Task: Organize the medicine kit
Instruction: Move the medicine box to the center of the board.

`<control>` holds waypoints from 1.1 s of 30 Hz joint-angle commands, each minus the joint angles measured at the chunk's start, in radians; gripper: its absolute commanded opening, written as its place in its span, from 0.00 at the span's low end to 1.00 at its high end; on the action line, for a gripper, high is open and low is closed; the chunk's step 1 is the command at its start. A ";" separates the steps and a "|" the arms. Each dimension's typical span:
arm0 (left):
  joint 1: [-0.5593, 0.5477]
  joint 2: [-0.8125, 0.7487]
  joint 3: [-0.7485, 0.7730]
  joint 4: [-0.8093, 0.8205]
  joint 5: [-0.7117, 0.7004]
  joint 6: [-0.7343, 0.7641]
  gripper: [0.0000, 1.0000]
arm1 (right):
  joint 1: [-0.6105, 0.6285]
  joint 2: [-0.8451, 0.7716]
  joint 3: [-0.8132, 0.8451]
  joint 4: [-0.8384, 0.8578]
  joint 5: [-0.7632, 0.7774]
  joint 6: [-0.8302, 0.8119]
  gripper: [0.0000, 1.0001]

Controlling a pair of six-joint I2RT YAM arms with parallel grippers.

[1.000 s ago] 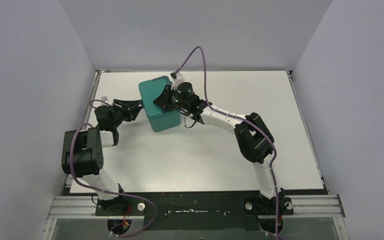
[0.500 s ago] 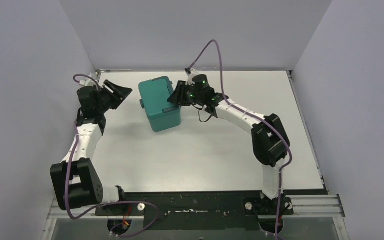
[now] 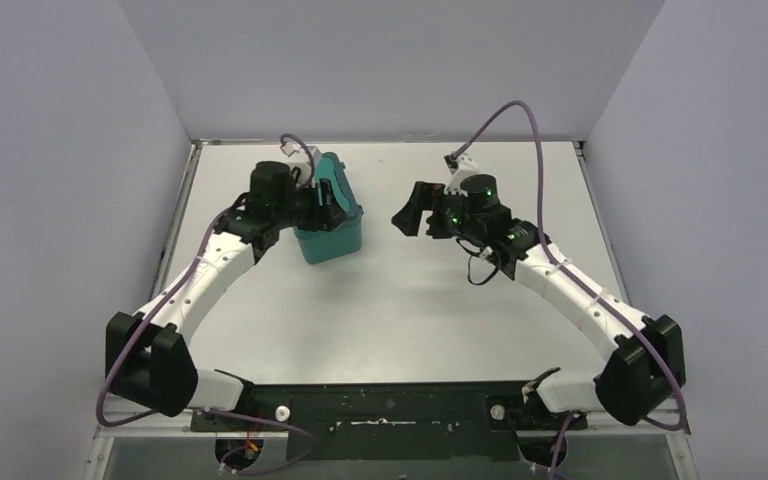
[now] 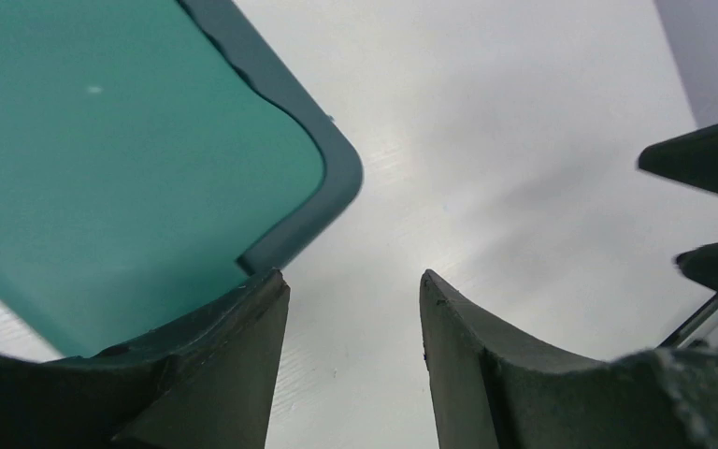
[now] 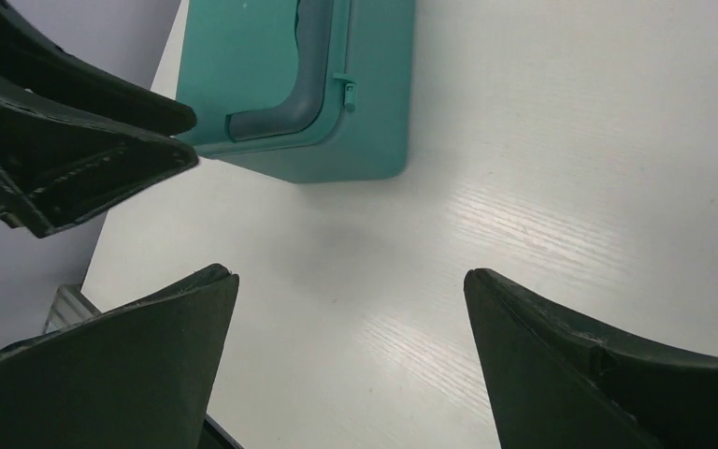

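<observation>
The medicine kit (image 3: pixel 328 240) is below my left gripper (image 4: pixel 351 281), not touching it. The jaws are part open with only bare table between them, and the lid's rim appears to lie below one finger. The lid is shut. My right gripper (image 5: pixel 351 276) is wide open, holds nothing and sits apart from the kit. The kit stands on the table (image 3: pixel 440 310), somewhat left of centre.

White table (image 3: pixel 400 320) | pale grey back wall (image 3: pixel 380 60) | plain left wall (image 3: pixel 50 200) | plain right wall (image 3: pixel 720 200) | light even, shadows soft
</observation>
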 commanded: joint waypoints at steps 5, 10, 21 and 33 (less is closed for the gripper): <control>-0.143 0.199 0.123 -0.033 0.038 0.184 0.52 | 0.001 -0.205 -0.112 -0.060 0.109 -0.006 1.00; -0.152 0.330 0.171 -0.005 0.015 0.185 0.52 | 0.002 -0.246 -0.153 -0.044 0.123 0.012 1.00; 0.005 0.444 0.186 0.127 -0.039 0.037 0.52 | 0.004 -0.256 -0.164 -0.055 0.123 0.014 1.00; 0.150 0.536 0.242 0.394 0.019 -0.100 0.53 | 0.010 -0.291 -0.172 -0.094 0.150 0.040 1.00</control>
